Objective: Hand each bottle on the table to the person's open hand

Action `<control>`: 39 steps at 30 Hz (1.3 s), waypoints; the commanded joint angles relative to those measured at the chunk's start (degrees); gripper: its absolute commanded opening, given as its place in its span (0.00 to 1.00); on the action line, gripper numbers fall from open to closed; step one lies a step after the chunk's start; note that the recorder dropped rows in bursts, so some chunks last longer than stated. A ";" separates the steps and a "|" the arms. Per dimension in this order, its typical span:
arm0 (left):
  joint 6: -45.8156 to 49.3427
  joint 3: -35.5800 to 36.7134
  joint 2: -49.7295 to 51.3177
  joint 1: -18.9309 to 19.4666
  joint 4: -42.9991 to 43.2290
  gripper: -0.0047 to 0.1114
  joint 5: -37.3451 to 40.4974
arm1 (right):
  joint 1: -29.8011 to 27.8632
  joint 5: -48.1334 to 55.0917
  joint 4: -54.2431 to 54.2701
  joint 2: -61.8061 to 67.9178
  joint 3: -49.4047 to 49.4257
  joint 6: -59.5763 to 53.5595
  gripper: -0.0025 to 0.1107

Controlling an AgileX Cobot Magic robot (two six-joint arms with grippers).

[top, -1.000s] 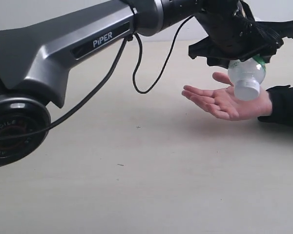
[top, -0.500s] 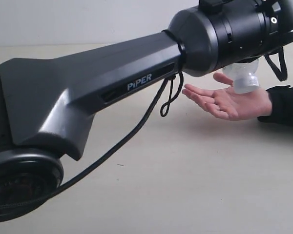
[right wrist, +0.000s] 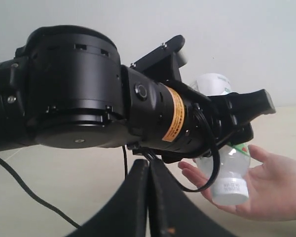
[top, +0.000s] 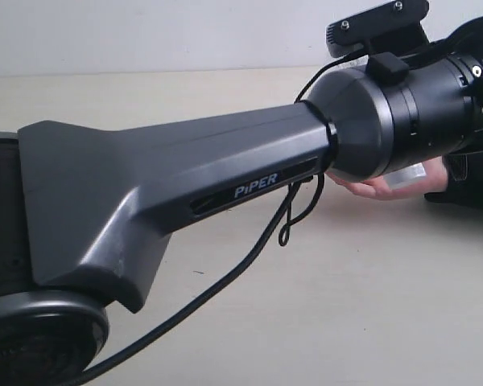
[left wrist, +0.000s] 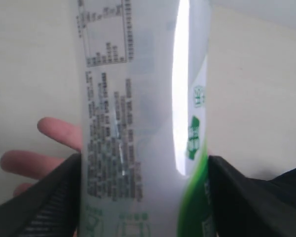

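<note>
A dark grey robot arm [top: 185,193], the left one, with "PiPER" lettered on its side, reaches across a wide pale beige wood-grain table [top: 346,305]. At its end the left gripper [left wrist: 145,195] is clamped on a small clear plastic bottle with a green-and-white label and a white cap [left wrist: 138,98]. The two black fingers [left wrist: 44,202] press against opposite sides of the bottle, which fills the gap between them. Fine printed text runs along the label, and a green band sits next to one finger.

The bottle hangs upside down from the left gripper, cap lowest and base above the fingers. Directly beneath the gripper lies the person's hand [right wrist: 266,192], palm up and fingers spread, with a black sleeve [top: 467,189] at the wrist. The white cap [right wrist: 229,190] is just over the palm; whether it touches the skin cannot be told. In the exterior view the thick wrist of the left arm hides most of the bottle and hand, leaving only the edge of the palm and a sliver of the cap showing under it.

A thin black cable [top: 294,213] loops down from the left arm behind its gripper, and a black camera bracket [top: 378,24] sits on top of the wrist.

The right gripper [right wrist: 149,182] is well apart from the bottle, on the near side of the left arm. Its two black fingers are pressed together with nothing between them.
</note>
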 commanded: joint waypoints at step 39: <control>3.73 0.24 0.39 0.23 -4.22 0.04 -8.99 | -0.20 -0.68 -0.05 -0.29 0.11 -0.19 0.02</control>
